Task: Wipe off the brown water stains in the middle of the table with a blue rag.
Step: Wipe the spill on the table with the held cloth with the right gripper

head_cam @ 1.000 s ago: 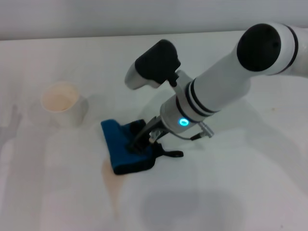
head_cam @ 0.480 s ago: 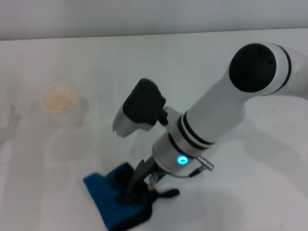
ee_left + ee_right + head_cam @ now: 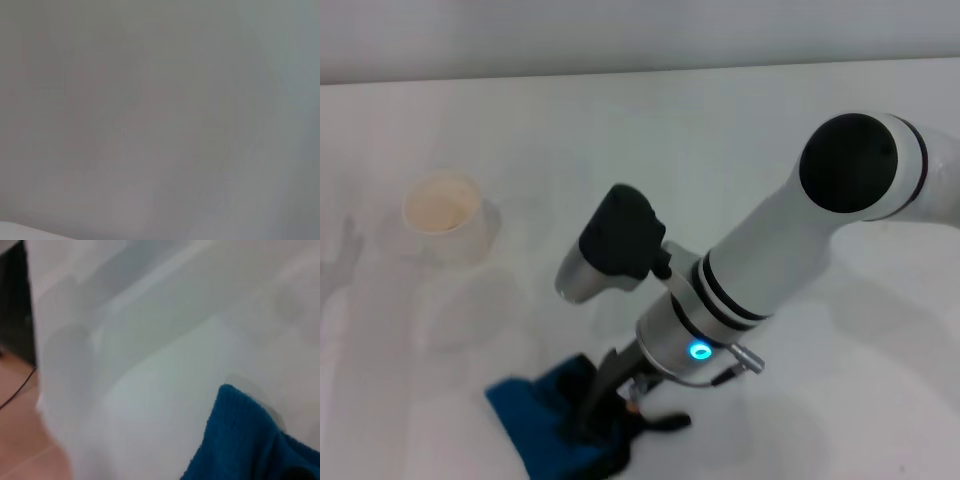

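a: rag [image 3: 550, 430], the blue one with black edging, lies bunched on the bench [image 3: 840, 420] close to its near edge, a little left of the middle. part of it runs off the lower border of the head view.

b: and the stain?

a: no brown patch can be made out on the white surface around the cloth in the head view. if any is left it is under the cloth or too faint to tell.

b: what is on the rag?

a: the right end effector [image 3: 603, 415]. its dark fingers [image 3: 612, 372] come down steeply into the middle of the cloth, and the fabric rises in a fold around them. they look clamped on the blue rag, pressing it against the bench. a black strap of the cloth trails just to the right of the tips.

b: the right wrist view?

a: one blue corner of the rag [image 3: 240, 440] on the white bench [image 3: 165, 390], and beyond the bench edge a strip of brownish floor [image 3: 20, 440].

b: anything else on the bench?

a: a white cup [image 3: 448, 218] with a beige inside stands upright toward the far left, well apart from the rag.

b: the left arm?

a: not seen in the head view. its wrist camera shows only a plain grey blur, so the left end effector is out of sight.
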You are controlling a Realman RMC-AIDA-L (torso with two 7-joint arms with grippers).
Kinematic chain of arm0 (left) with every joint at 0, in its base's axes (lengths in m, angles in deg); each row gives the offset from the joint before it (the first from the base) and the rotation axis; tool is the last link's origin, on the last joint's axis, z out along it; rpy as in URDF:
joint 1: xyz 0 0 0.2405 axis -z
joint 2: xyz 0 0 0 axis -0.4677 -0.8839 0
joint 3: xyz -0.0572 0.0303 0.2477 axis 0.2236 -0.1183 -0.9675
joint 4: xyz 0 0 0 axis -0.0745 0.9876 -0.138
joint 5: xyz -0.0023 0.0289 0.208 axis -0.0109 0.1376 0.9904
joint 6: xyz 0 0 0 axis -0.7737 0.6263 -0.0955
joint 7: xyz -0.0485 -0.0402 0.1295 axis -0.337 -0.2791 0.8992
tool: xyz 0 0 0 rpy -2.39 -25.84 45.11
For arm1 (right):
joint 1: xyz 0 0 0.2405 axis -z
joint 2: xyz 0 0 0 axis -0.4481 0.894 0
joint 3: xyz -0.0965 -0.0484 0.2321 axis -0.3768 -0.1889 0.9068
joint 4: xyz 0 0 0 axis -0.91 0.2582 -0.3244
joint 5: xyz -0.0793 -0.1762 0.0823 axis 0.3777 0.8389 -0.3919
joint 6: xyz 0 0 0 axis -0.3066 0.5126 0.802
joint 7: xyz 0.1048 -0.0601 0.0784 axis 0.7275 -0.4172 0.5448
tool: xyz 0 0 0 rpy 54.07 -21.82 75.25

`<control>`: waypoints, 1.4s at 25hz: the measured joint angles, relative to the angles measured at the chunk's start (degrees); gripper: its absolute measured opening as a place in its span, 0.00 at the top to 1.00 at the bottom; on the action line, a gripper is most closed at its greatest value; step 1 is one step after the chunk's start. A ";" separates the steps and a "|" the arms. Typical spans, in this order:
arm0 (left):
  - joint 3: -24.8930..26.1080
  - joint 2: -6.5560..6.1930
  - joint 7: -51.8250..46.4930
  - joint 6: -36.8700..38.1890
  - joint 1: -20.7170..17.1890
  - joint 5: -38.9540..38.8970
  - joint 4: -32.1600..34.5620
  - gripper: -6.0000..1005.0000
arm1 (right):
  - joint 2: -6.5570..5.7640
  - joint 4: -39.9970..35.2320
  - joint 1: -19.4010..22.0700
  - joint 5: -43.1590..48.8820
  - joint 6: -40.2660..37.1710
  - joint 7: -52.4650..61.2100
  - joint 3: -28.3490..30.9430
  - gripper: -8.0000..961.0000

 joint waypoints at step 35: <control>-0.01 -0.18 0.00 0.21 -0.58 -0.06 -0.54 0.11 | -1.20 -1.66 7.26 33.40 18.99 4.69 42.02 0.91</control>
